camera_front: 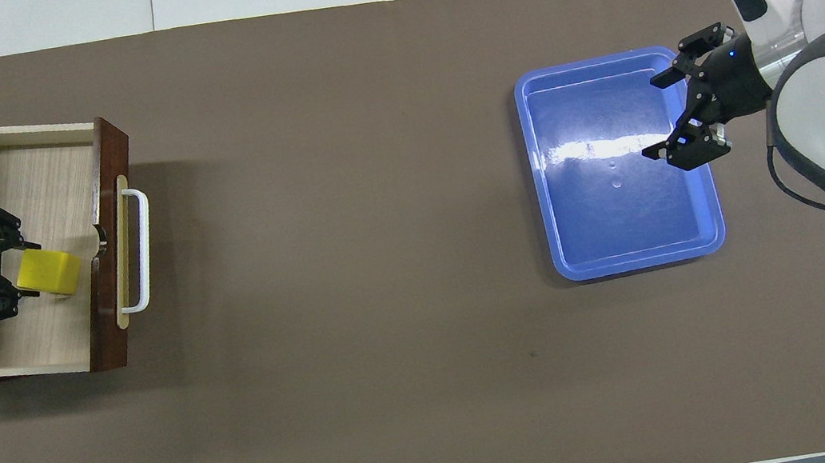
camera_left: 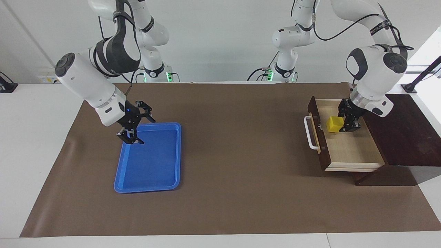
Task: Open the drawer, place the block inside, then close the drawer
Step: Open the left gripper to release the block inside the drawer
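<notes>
Block (camera_left: 333,124) sits inside the pulled-out drawer (camera_left: 348,148), close to the drawer's front panel. Your left gripper (camera_left: 348,121) is down in the drawer with it, just beside the block; you cannot tell whether its fingers clasp the block or have let go. Your right gripper (camera_left: 135,124) hangs over the blue tray (camera_left: 151,186), well apart from the drawer, fingers spread wide and empty.

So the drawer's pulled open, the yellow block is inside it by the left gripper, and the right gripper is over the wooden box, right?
Not quite. The right gripper is over the blue tray, as the facing view shows; the rest holds.
</notes>
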Controlling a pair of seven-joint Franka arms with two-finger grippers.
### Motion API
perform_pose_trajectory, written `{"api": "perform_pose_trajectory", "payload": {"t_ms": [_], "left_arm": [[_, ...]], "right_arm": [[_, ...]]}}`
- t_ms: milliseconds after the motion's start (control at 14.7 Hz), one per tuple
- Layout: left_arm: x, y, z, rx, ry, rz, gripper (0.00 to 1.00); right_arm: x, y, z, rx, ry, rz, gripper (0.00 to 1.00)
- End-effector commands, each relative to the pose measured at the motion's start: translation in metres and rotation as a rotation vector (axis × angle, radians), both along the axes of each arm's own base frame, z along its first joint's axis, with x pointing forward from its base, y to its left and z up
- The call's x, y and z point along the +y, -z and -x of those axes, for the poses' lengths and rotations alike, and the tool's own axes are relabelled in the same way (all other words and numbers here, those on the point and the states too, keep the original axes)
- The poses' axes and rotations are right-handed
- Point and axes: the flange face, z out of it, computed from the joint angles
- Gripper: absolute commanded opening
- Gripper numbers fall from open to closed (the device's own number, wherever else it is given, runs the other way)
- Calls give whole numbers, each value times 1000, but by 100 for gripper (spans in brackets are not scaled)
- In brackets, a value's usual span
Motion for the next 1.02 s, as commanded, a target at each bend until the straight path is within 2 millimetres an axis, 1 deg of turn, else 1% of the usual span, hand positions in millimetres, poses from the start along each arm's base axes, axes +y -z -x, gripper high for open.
{"api": "perform_pose_trajectory", "payload": {"t_ms": [0,68,136,204,272,340,408,476,544,680,816,884,952], "left_arm": [[-12,-44,-6,-36,43,-22,100],[-20,-62,-14,-26,47,-15,100],[-36,-79,-20,-11,49,-9,100],[-67,-83,-24,0,49,-8,100],[-99,-82,-20,2,59,-17,100],[-121,-72,-13,13,58,-21,100],[-139,-59,-7,4,39,-21,100],[-158,-41,1,14,42,-27,100],[-161,-32,8,17,53,-44,100],[-159,-15,20,11,63,-56,100],[-150,-8,22,1,64,-64,100],[-144,-4,21,-1,61,-65,100],[-129,-5,16,-11,62,-69,100]], "right_arm": [[-15,-32,16,47,110,63,100],[-19,-43,23,55,152,89,100],[-21,-53,31,71,203,120,100],[-23,-61,37,94,273,145,100],[-25,-67,43,124,355,172,100],[-28,-74,50,163,448,205,100],[-30,-82,54,191,526,244,100],[-31,-87,58,216,599,278,100],[-34,-88,62,246,684,299,100],[-36,-91,72,308,859,321,100],[-37,-91,74,335,978,342,100],[-39,-89,75,332,1006,366,100],[-39,-88,76,321,1032,380,100]]}}
